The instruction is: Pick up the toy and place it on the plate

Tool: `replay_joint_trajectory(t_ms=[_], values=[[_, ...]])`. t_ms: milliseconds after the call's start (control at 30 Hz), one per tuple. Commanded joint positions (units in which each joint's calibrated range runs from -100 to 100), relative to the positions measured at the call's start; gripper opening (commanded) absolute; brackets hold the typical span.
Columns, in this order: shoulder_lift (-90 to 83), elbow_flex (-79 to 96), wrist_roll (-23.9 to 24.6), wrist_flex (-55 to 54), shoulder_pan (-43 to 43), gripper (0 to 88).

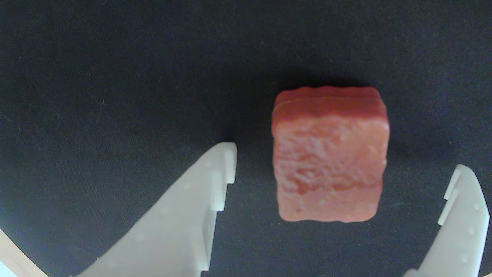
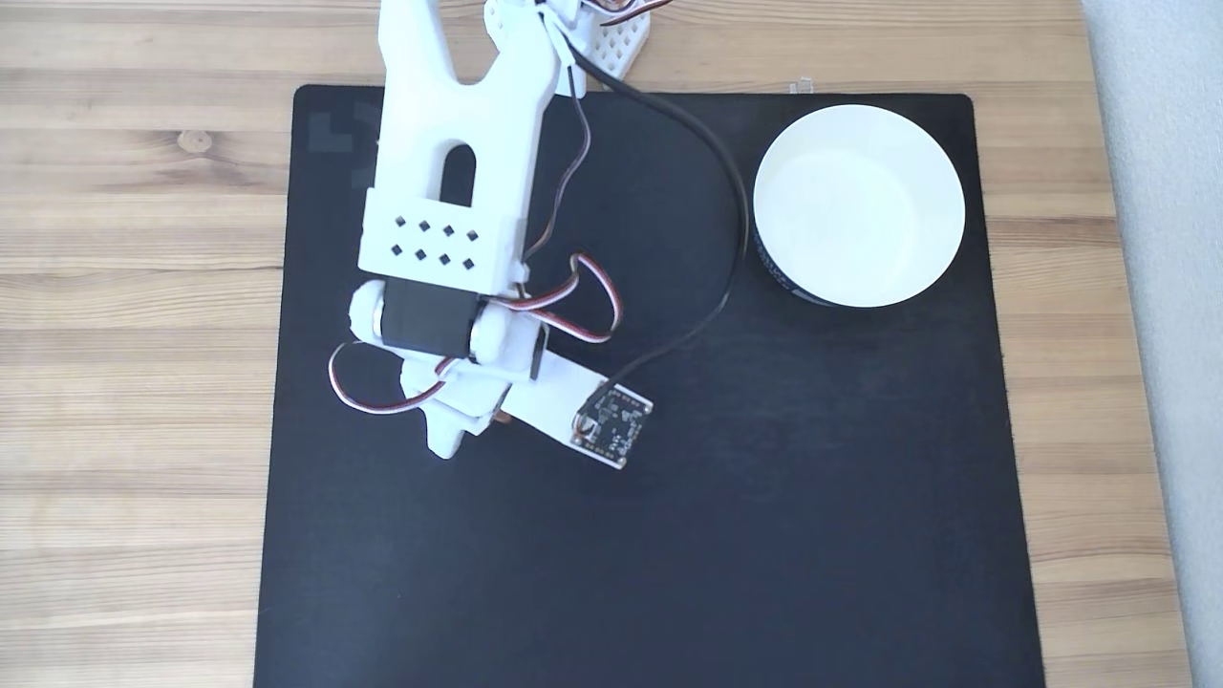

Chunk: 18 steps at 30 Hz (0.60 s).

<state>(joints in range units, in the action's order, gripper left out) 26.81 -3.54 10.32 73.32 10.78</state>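
Observation:
The toy (image 1: 329,154), a reddish-brown rough block, lies on the black mat (image 1: 115,77) in the wrist view. It sits between the two white fingers, nearer the left one and touching neither. My gripper (image 1: 346,158) is open around it, with the fingertips reaching to about the block's middle. In the fixed view the gripper (image 2: 468,425) points down at the mat's left-centre, and the arm hides most of the toy. The plate (image 2: 858,205), a round white dish with a dark band on its side, stands at the mat's far right corner, well away from the gripper.
The black mat (image 2: 669,535) covers the middle of a wooden table (image 2: 134,287). A black cable (image 2: 712,162) arcs from the arm's base to the camera board (image 2: 613,425) beside the gripper. A pale surface (image 2: 1175,287) borders the table on the right.

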Motion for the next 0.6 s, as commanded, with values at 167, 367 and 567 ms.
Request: replay_joint_trajectory(t_ms=[167,367,567], values=[[0.5,0.3,0.2,0.6,-0.8,15.0],[0.6,0.7,-0.1,0.3,-0.5,2.4],[-0.4,0.6,0.1,-1.7,-1.2,2.4]])
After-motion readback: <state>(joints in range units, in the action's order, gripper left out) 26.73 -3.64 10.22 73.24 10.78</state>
